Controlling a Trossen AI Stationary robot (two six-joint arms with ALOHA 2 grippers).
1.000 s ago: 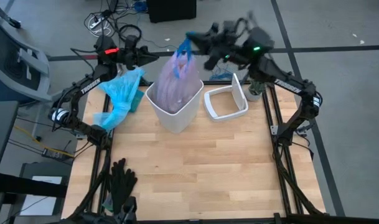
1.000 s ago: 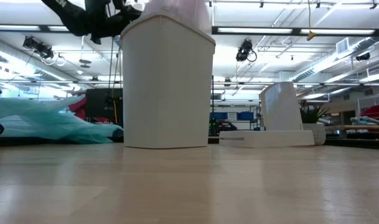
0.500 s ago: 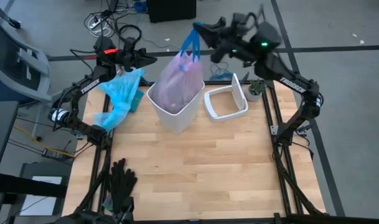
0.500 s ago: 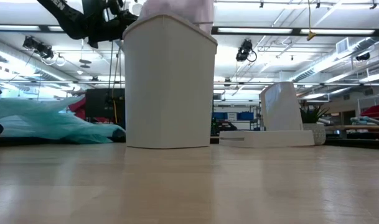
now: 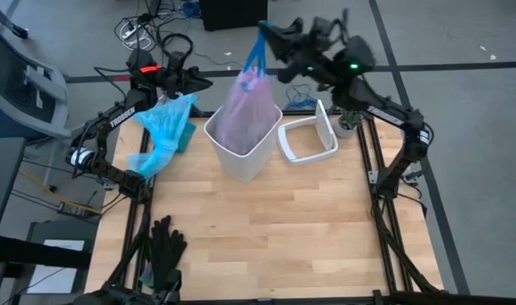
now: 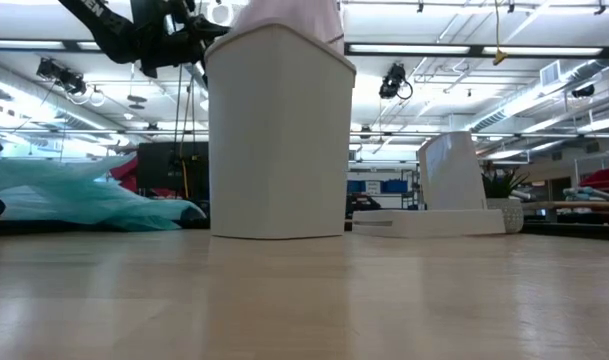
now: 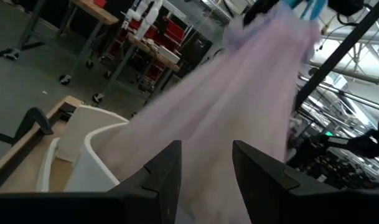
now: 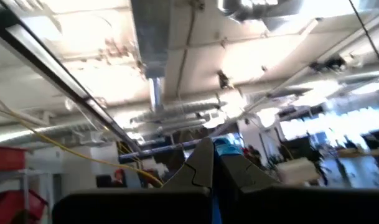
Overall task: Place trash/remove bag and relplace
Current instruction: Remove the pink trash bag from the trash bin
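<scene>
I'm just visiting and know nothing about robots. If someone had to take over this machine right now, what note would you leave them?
Right gripper: shut on the blue drawstring ties, holding the bag up above the white bin.
Left gripper: open, holding nothing, hanging beside the bin near the light-blue plastic bag.
Bag: full and tied, partly lifted, its bottom inside the bin.
Bin lid: off, lying on the table to the bin's right.
Done: trash bagged, bag gathered and gripped.
Left: lift the bag clear, set it aside, fit a replacement liner, probably the light-blue one.
</scene>
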